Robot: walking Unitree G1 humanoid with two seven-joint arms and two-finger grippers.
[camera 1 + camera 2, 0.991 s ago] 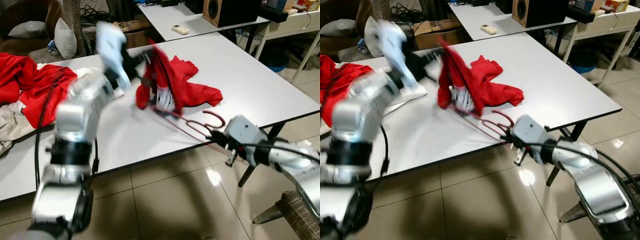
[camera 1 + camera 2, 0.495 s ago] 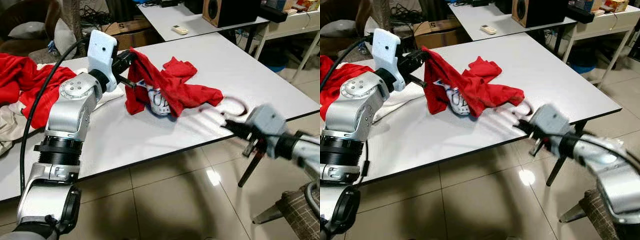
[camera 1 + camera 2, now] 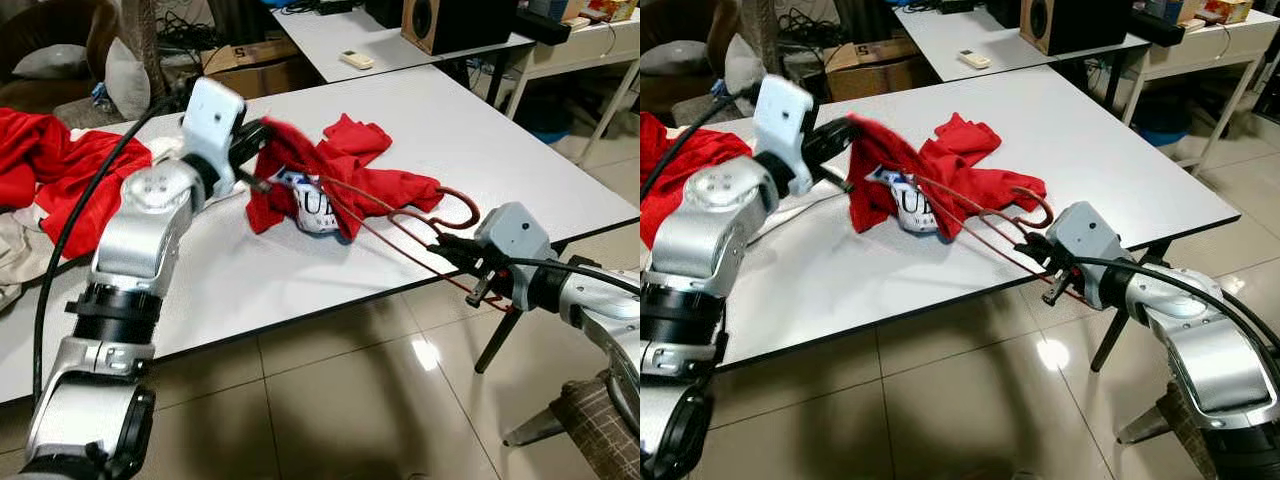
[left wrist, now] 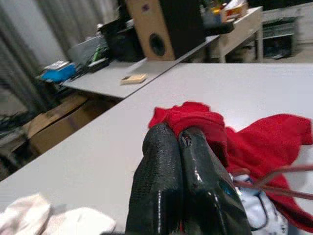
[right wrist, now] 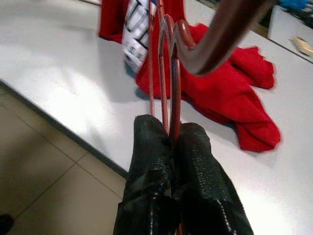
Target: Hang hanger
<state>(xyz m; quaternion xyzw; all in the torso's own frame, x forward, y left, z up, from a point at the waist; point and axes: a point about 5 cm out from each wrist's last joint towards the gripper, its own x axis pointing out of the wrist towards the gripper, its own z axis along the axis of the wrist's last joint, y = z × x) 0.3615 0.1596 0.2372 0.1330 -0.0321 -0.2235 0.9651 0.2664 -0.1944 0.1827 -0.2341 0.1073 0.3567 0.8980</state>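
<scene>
The left arm is bent up and reaches forward, and the left gripper has its fingers pressed together. The right arm stretches low toward the left, and the right gripper also has its fingers pinched tight.

I note a dark red wire hanger, hook end up by the white table's near edge, its wires running in front of the red shirt lying there.

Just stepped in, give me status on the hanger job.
Left gripper shut on shirt. Right gripper shut on hanger, hanger not yet in shirt. Nothing blocking on table.
</scene>
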